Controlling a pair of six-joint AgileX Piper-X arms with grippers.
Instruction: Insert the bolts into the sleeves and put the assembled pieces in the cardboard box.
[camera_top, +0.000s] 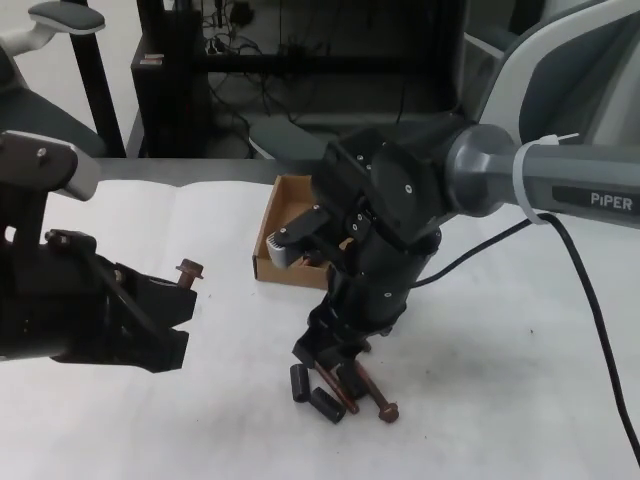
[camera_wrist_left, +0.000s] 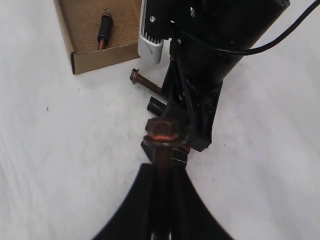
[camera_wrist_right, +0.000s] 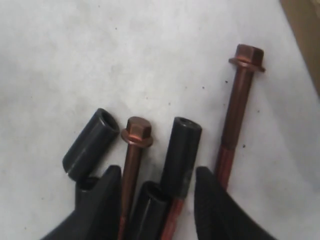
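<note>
Right gripper (camera_wrist_right: 156, 182) hangs low over the white bench top (camera_top: 520, 400). Its jaws are spread wide and its fingers (camera_wrist_right: 100, 200) straddle part of a small heap of loose parts. The heap lies near the cardboard box (camera_top: 288, 200), on the side closer to the high camera. Off to the side and apart from the heap, the left gripper (camera_wrist_left: 161, 170) is raised above the bench. It is clamped on the shaft of a held bolt (camera_wrist_left: 160, 134), whose hex head sticks out past the fingertips.

The box is open-topped, and inside it lies one assembled piece (camera_wrist_left: 104, 29), a bolt pushed through a black sleeve. Outside the spread fingers, a long bolt (camera_wrist_right: 236, 105) lies by itself on the bench. Between the fingers lie a second bolt (camera_wrist_right: 135, 145), a black sleeve (camera_wrist_right: 181, 147) beside it, and another sleeve (camera_wrist_right: 147, 207) nearer the wrist. A third sleeve (camera_wrist_right: 91, 145) lies just outside one finger, angled away from the rest.
</note>
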